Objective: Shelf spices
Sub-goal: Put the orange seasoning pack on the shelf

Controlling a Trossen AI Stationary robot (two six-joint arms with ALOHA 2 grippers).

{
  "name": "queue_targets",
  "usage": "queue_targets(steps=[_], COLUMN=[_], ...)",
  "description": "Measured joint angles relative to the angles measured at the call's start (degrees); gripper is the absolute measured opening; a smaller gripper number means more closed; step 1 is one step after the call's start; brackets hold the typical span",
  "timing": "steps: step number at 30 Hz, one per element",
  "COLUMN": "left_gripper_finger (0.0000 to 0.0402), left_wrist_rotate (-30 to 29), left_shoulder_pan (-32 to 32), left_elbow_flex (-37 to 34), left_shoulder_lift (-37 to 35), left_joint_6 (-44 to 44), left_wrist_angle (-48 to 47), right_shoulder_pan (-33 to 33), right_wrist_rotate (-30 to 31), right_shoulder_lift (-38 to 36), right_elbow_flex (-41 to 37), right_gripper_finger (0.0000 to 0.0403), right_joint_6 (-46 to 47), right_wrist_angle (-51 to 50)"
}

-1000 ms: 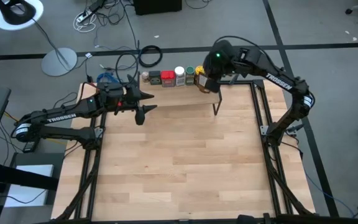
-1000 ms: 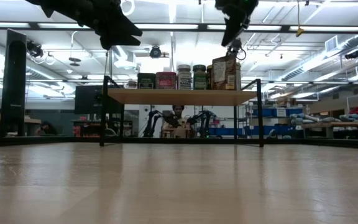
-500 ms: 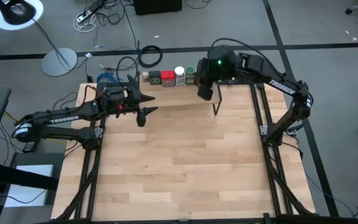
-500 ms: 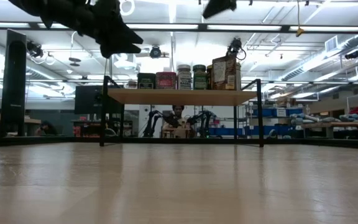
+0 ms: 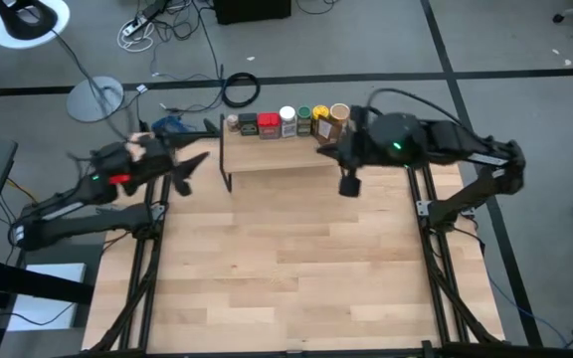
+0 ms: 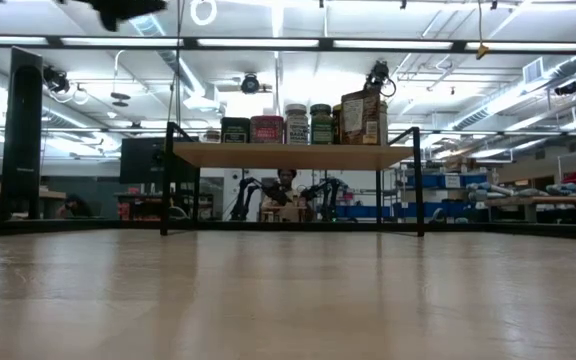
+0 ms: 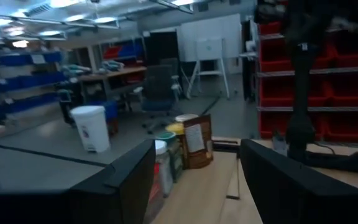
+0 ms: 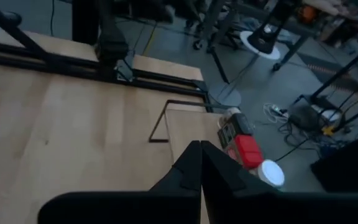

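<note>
Spices (image 5: 286, 120) sit in a row along the far edge of the shelf (image 5: 277, 157), at the far side of the table (image 5: 286, 268). From low, I see them upright on the top board: dark tin, red tin, white-lidded jar, green jar, brown canister (image 6: 363, 117).

My right claw (image 5: 347, 184) is clenched, empty, over the table just near of the shelf's right end, spices beyond it.

My left claw (image 5: 189, 167) stands released, empty, left of the shelf, apart from it.
</note>
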Motion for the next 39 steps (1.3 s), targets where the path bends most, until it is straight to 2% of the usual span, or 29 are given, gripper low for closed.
queue_targets(steps=[3,7,13,19,22,26,32,35,39], left_gripper_finger=[0.0239,0.0239,0.0239,0.0239,0.0239,0.0239,0.0239,0.0239,0.0239], left_wrist_rotate=[-1.18,-1.36,-1.01,-0.99,-0.99,-0.99,-0.99,-0.99,-0.80], left_shoulder_pan=[0.00,0.00,0.00,0.00,0.00,-0.01,0.00,-0.02,0.00], left_elbow_flex=[0.00,0.00,-1.10,-3.20,-4.08,-5.30,-6.16,-6.18,-6.17], left_shoulder_lift=[-6.79,-12.31,-13.23,-12.55,-12.56,-12.58,-12.04,-11.82,-11.80], left_joint_6=[-0.17,-1.57,-3.09,-4.80,-5.04,-5.84,-6.10,-6.49,-7.63], left_wrist_angle=[-5.90,-11.20,-12.25,-12.06,-10.98,-8.46,-6.71,-6.51,-6.57], right_shoulder_pan=[3.88,8.03,9.32,6.92,5.08,1.95,-4.65,-7.50,-9.51], right_wrist_rotate=[5.28,8.56,11.69,12.61,15.75,23.26,24.72,25.24,26.90], right_shoulder_lift=[-5.77,-15.26,-28.83,-35.41,-35.15,-32.14,-24.18,-20.28,-16.79], right_elbow_flex=[-7.79,-24.43,-51.60,-69.09,-73.06,-74.89,-74.93,-74.93,-74.93], right_gripper_finger=[0.0002,0.0001,0.0001,0.0002,0.0006,0.0024,0.0059,0.0047,0.0007], right_joint_6=[-0.13,-0.51,3.22,8.87,8.53,11.14,14.07,14.00,15.29], right_wrist_angle=[2.99,14.73,34.37,54.58,61.71,64.27,69.46,71.72,73.25])
